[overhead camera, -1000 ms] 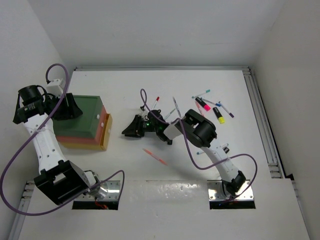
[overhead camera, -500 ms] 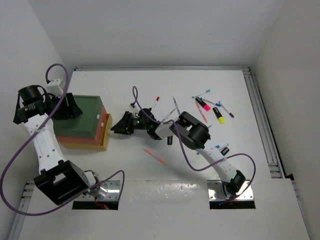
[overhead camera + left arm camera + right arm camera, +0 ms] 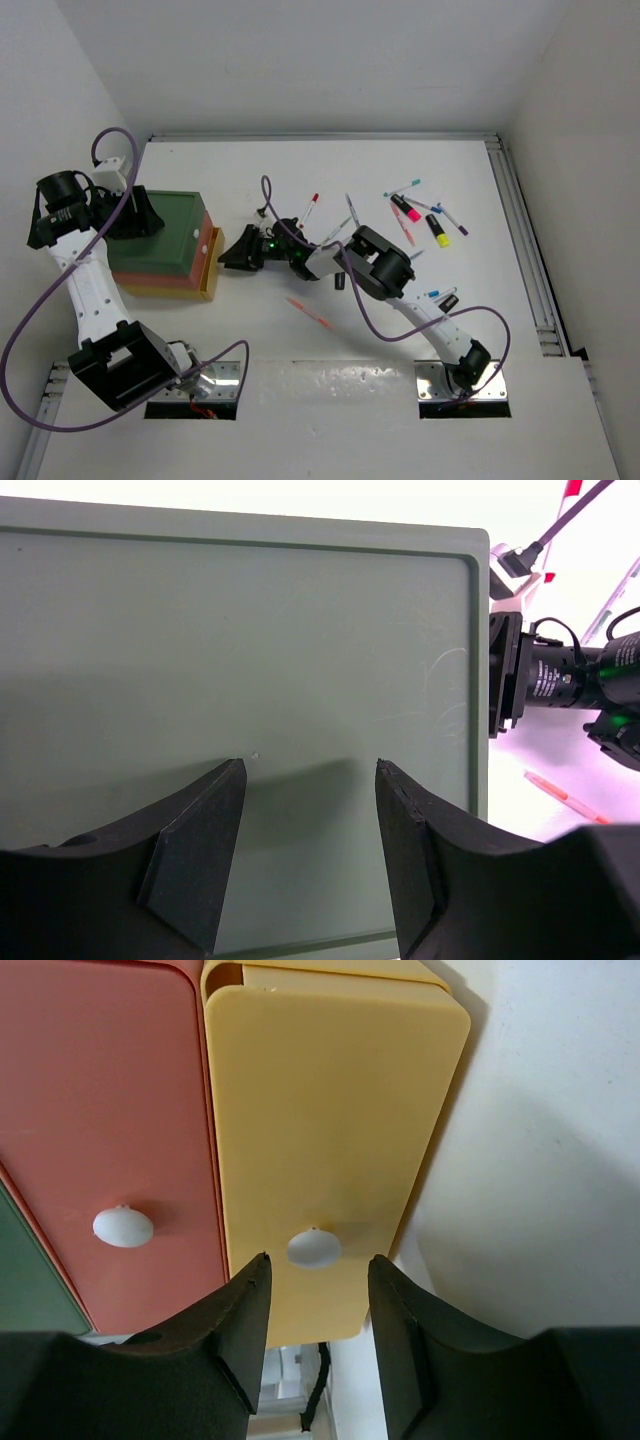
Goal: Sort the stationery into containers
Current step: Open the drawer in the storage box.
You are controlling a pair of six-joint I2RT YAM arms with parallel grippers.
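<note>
1. Orange pen (image 3: 310, 314): lies loose on the white table (image 3: 250, 180), right of the stack of trays and nearer the arm bases than the stack's front.
2. Right gripper (image 3: 318, 1265): level with the stack's right-hand face and pointing at it. Its jaws are parted and hold nothing. They stand on either side of the white knob (image 3: 313, 1247) of the yellow tray (image 3: 330, 1100). Whether they touch the knob cannot be told.
3. Stack of 3 trays: the yellow tray is lowest, and its front stands slightly proud. The red-orange tray (image 3: 100, 1090), with its own white knob, is in the middle. The green tray (image 3: 250, 630) is on top.
4. Left gripper (image 3: 310, 770): directly above the green tray's flat top, with its jaws spread and nothing between them.
5. Red-capped pen (image 3: 309, 207): on the table right of the stack, beyond the right gripper.
6. Pink highlighter (image 3: 408, 211) and yellow highlighter (image 3: 439, 233): far to the right of the stack, among several thin pens. All lie loose on the table.
</note>
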